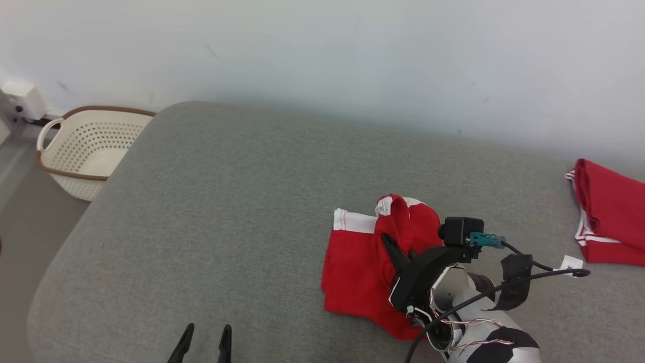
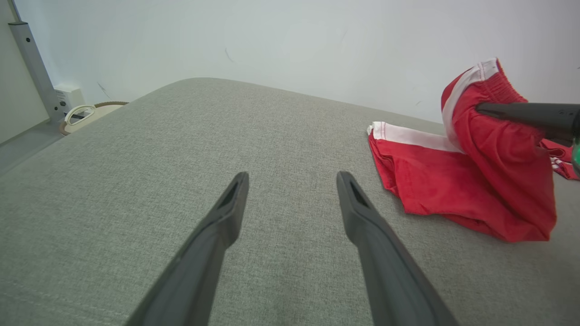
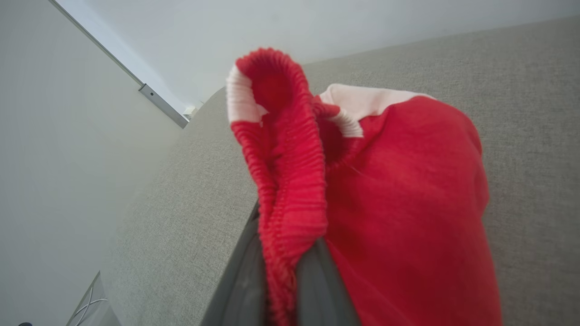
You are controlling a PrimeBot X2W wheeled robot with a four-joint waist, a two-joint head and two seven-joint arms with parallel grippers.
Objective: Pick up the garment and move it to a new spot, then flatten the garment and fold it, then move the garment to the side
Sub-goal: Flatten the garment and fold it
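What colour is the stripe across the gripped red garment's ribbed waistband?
White stripe on the ribbed red waistband; clearest in the right wrist view.

No legible text, brand or number was found; the small white tag (image 1: 571, 263) carried only an unreadable mark

left gripper (image 1: 204, 344): fingers spread wide | right gripper (image 1: 387, 241): fingers clamped together, lifted

Grey fabric-covered tabletop (image 1: 216, 212), rounded corner at far left, back edge along wall. Two items on it: red shorts (image 1: 352, 267) w/ white trim, right of centre, lower part flat on the fabric, waistband end bunched & raised. 2nd red garment (image 1: 612, 217) w/ white stripes lies at far right, well apart.
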